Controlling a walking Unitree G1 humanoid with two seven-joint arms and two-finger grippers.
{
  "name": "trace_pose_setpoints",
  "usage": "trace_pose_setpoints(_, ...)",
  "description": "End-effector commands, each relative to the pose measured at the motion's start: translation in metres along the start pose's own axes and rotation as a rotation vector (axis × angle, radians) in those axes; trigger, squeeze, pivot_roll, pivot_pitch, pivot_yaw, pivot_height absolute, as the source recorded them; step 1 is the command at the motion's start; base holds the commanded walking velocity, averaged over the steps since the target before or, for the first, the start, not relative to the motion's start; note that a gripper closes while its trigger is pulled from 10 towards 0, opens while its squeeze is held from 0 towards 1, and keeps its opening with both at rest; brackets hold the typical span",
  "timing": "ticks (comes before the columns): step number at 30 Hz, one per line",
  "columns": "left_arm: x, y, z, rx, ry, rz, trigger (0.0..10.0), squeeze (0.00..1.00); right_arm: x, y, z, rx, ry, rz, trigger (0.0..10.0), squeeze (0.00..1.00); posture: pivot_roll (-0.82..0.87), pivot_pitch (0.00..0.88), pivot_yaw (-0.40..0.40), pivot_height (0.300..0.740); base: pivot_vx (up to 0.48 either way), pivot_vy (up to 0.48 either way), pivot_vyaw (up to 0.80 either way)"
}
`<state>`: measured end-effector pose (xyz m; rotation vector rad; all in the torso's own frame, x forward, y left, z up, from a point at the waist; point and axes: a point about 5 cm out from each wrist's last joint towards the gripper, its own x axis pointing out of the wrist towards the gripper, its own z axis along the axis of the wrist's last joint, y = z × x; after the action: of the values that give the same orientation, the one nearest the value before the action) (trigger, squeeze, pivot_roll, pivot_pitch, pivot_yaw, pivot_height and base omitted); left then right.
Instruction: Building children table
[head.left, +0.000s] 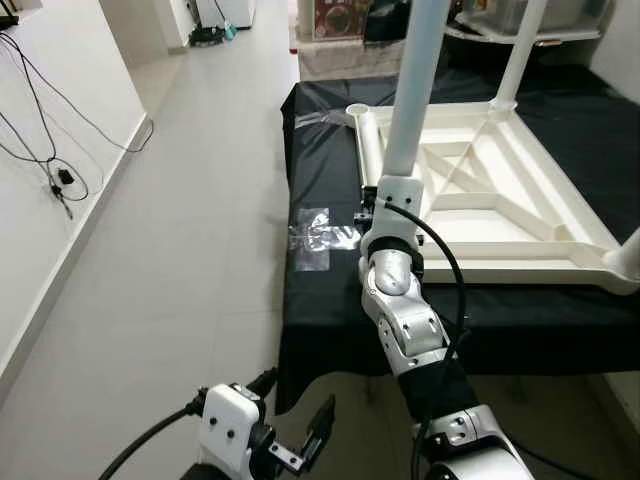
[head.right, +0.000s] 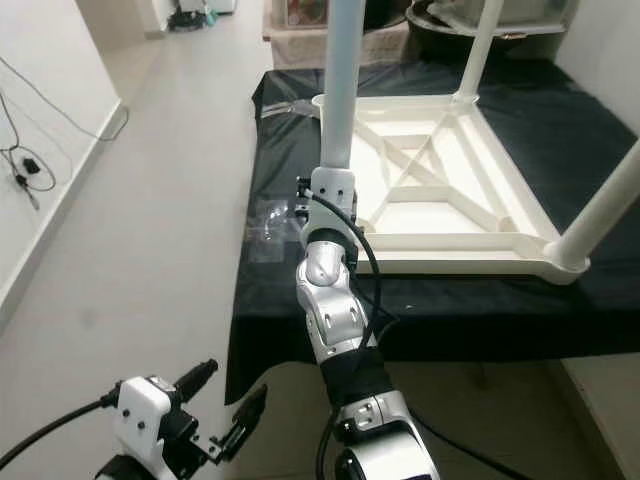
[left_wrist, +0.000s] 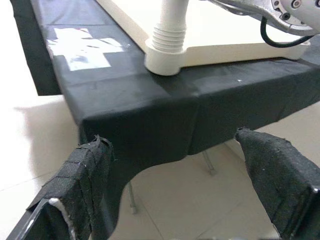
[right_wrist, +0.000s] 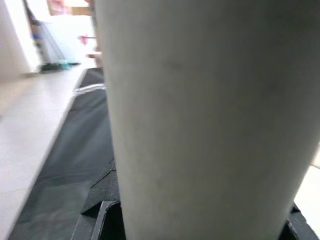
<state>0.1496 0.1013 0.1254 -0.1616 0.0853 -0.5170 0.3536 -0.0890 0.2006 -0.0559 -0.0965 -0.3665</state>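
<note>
While gripping table leg (head.left: 412, 80), right tool (head.left: 372, 205), unlabelled

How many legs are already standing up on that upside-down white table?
3: one near-left leg that the right end effector is around, one at the far corner, one at the near right corner. The far-left socket looks empty.

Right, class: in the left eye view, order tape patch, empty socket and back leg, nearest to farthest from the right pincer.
1. Tape patch, on cloth beside right pincer holding near leg.
2. Empty socket, far-left corner.
3. Back leg, far right.
</note>
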Motion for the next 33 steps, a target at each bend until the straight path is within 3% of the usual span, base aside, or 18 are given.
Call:
trace_pose_setpoints(1,-0.002,0.001,-0.004,-0.005,0.021,0.005,10.0,0.00,-0.003,-0.018,-0.044,-0.103,0.208,-0.147,10.0,0.00,0.08,0.130,0.020,0.740,0.000,0.000,0.00)
trace_pose_setpoints(5,-0.001,0.001,-0.003,-0.002,0.019,0.006,10.0,0.00,-0.011,-0.013,-0.047,-0.074,0.267,-0.228,10.0,0.00,0.09,0.133,0.019,0.740,0.000,0.000,0.00)
trace_pose_setpoints(9,-0.001,0.002,-0.003,-0.002,0.019,0.005,10.0,0.00,-0.024,-0.004,-0.053,0.016,0.357,-0.284,10.0,0.00,0.08,0.133,0.022,0.740,0.000,0.000,0.00)
trace_pose_setpoints(13,-0.001,0.002,-0.003,-0.002,0.019,0.004,10.0,0.00,-0.025,-0.003,-0.053,0.029,0.367,-0.287,10.0,0.00,0.08,0.133,0.022,0.740,0.000,0.000,0.00)
trace_pose_setpoints(15,-0.001,0.002,-0.003,0.000,0.021,0.003,10.0,0.00,-0.024,-0.003,-0.055,0.091,0.398,-0.269,10.0,0.00,0.08,0.134,0.031,0.740,0.000,0.000,0.00)
trace_pose_setpoints(23,-0.001,0.003,-0.003,0.000,0.023,0.002,10.0,0.00,-0.019,-0.007,-0.054,0.104,0.397,-0.253,10.0,0.00,0.08,0.134,0.032,0.740,0.000,0.000,0.00)
trace_pose_setpoints(24,-0.001,0.003,-0.004,0.001,0.025,0.000,10.0,0.00,-0.016,0.000,-0.053,0.141,0.383,-0.091,10.0,0.00,0.08,0.134,0.032,0.740,0.000,0.000,0.00)
trace_pose_setpoints(25,-0.001,0.003,-0.004,0.001,0.025,0.000,10.0,0.00,-0.016,0.000,-0.053,0.141,0.383,-0.091,10.0,0.00,0.08,0.134,0.032,0.740,0.000,0.000,0.00)
trace_pose_setpoints(27,-0.001,0.003,-0.004,0.004,0.028,-0.002,10.0,0.00,-0.013,0.008,-0.057,0.203,0.403,0.143,10.0,0.00,0.08,0.132,0.034,0.740,0.000,0.000,0.00)
trace_pose_setpoints(30,-0.001,0.003,-0.004,0.004,0.028,-0.002,10.0,0.00,-0.013,0.008,-0.057,0.203,0.403,0.143,10.0,0.00,0.08,0.132,0.034,0.740,0.000,0.000,0.00)
trace_pose_setpoints(32,-0.001,0.003,-0.004,0.005,0.027,-0.002,10.0,0.00,-0.008,0.014,-0.059,0.262,0.407,0.350,10.0,0.00,0.08,0.135,0.030,0.740,0.000,0.000,0.00)
trace_pose_setpoints(33,-0.001,0.003,-0.004,0.005,0.027,-0.002,10.0,0.00,-0.008,0.014,-0.059,0.262,0.407,0.350,10.0,0.00,0.08,0.135,0.030,0.740,0.000,0.000,0.00)
